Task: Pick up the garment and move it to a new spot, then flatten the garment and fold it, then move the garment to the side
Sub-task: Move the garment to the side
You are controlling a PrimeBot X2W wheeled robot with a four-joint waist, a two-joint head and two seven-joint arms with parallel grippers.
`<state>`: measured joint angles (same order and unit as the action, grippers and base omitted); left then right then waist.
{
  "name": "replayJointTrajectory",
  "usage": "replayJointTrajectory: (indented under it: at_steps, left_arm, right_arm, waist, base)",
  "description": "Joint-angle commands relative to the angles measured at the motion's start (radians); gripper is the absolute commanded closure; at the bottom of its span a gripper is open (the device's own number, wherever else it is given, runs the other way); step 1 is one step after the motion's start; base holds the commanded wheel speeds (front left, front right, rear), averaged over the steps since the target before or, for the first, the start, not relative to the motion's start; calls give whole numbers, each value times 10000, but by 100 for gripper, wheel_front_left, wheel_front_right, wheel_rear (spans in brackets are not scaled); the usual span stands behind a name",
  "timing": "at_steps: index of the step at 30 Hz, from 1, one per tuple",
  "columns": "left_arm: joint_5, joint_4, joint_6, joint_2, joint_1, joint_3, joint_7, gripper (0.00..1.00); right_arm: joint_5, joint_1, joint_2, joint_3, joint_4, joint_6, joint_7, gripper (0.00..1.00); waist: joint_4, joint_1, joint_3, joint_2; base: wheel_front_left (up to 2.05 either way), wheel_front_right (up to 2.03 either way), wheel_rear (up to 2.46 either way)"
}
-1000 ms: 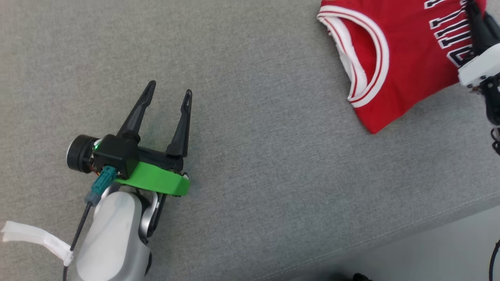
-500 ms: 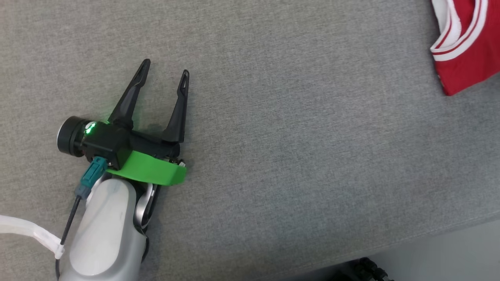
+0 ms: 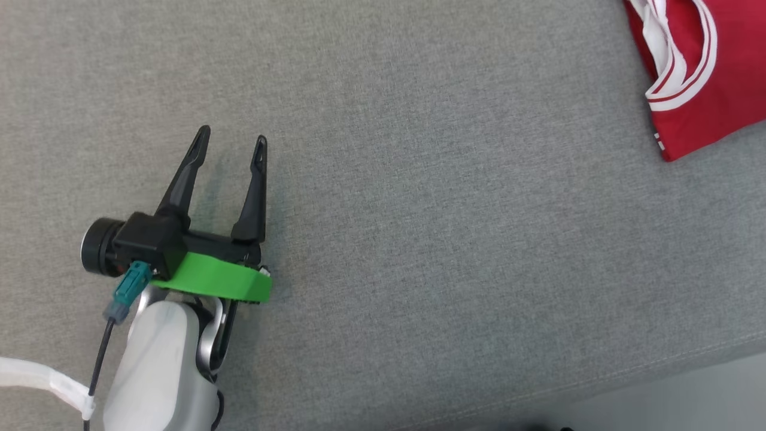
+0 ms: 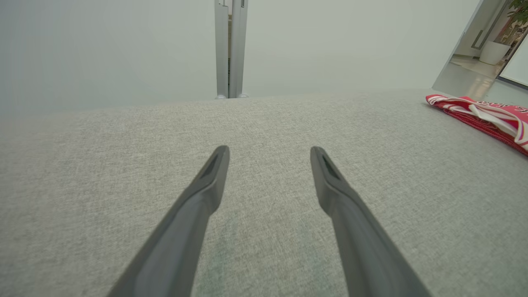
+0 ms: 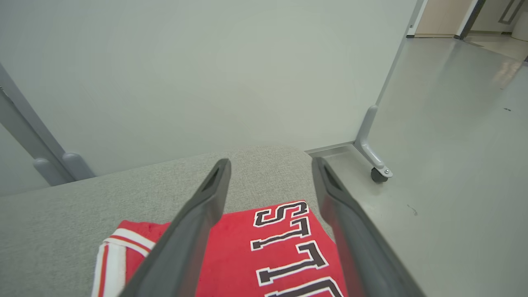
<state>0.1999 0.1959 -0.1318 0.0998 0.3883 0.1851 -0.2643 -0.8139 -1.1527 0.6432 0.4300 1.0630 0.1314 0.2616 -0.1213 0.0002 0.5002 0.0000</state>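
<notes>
left tool (image 3: 232, 134) is held over the bare grey surface (image 3: 449, 209), its two dark fingers spread wide and gripping nothing. well off to its right, towards the edge of the surface, lies the folded red garment (image 3: 718, 108) with white trim. right tool (image 5: 271, 161) hangs above that garment, released, fingers parted and empty, with the black-and-white lettering showing below and between them. whether its fingers touch the cloth cannot be told.

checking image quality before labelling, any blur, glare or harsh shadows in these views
Head view: soft even light, sharp, faint shadow under the left gripper. Left wrist view: its fingers soften near the lens. Right wrist view: jersey lettering crisp, mild glare on the floor.
</notes>
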Motion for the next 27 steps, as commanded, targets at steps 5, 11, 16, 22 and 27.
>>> replayJointTrajectory:
  at_steps: [5,11,16,22,27]
  left_arm:
    - [178,79,18,-75,-808,-478,5,0]
    - [236,92,18,-61,-1541,-1051,5,0]
    - [276,155,18,-100,-2011,-1417,5,0]
    - [326,252,18,-152,-2336,-1663,5,0]
    - [290,325,32,-204,-2677,-1971,5,0]
  right_arm:
    - [788,1104,-397,-359,-1590,-14,34,0]
    - [1275,2540,-955,-292,-3313,-14,32,0]
    - [1323,3841,-1327,-382,-4429,-14,32,0]
    - [1383,5578,-1842,-752,-5361,-14,32,0]
    - [1987,7024,-2440,-1529,-5981,-12,32,0]
  waist:
    - [458,-2,-2258,0]
    - [739,-2,-3508,0]
    - [937,-2,-4165,0]
    - [1117,-2,-4562,0]
    - [1141,-2,-4849,0]
  base:
    - [0,0,0]
    - [0,0,0]
    - [0,0,0]
    - [0,0,0]
    - [0,0,0]
